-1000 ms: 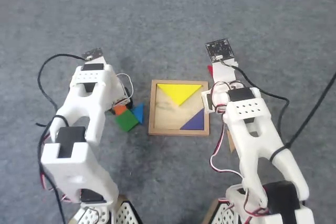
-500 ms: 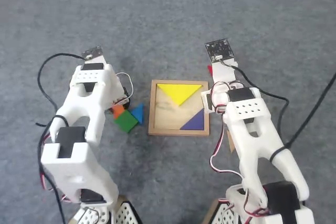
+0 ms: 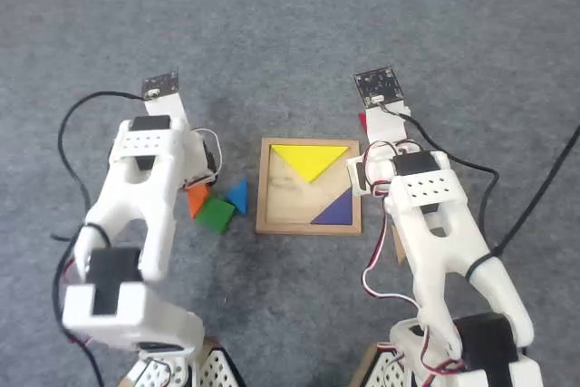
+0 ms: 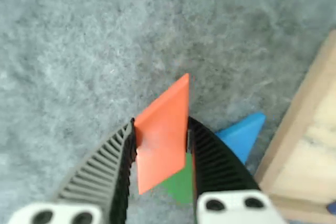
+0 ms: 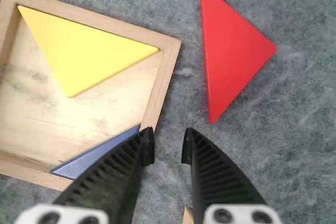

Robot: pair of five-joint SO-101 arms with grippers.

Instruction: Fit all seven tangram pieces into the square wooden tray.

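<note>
The square wooden tray (image 3: 263, 189) lies mid-table and holds a yellow triangle (image 3: 308, 160) and a purple triangle (image 3: 335, 210). My left gripper (image 4: 160, 135) is shut on an orange piece (image 4: 161, 132), held over the mat to the left of the tray (image 4: 299, 129). Under it lie a green piece (image 4: 179, 186) and a blue triangle (image 4: 240, 135). From above, orange (image 3: 197, 198), green (image 3: 216, 214) and blue (image 3: 238, 195) sit close together. My right gripper (image 5: 166, 141) hovers just outside the tray's right rim (image 5: 164, 77), narrowly open and empty. A red triangle (image 5: 228, 51) lies beyond it.
Grey felt covers the table. A tan wooden bit (image 5: 186, 214) shows beneath the right gripper, also beside the right arm (image 3: 399, 244). The red triangle (image 3: 363, 120) peeks out by the right wrist camera board. Open mat stretches behind the tray.
The left arm has risen and drawn slightly left with the orange piece in its gripper, away from the green and blue pieces. The right arm has not moved.
</note>
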